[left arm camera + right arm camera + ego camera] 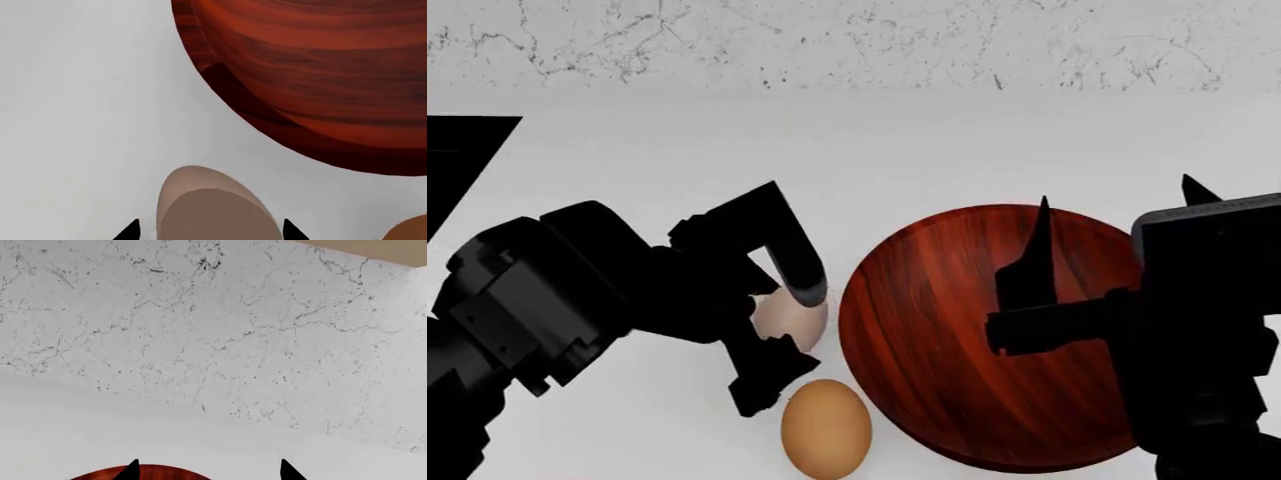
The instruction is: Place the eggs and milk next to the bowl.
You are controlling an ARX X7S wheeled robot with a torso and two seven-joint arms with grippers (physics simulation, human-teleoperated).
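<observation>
Two eggs: the pale egg (787, 318) is between the left gripper's open fingers, just beside the bowl (988, 340); the orange-brown egg (826, 427) is seen nearby.
Right gripper (1110, 215): held above the bowl, fingers spread, nothing gripped.
Milk: not seen.

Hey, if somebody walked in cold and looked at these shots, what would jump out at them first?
The big dark red wooden bowl on the white counter, with the right gripper hanging open above it. Just left of the bowl, the left gripper is open around the pale egg, and the orange-brown egg lies on the counter just nearer the robot.
</observation>
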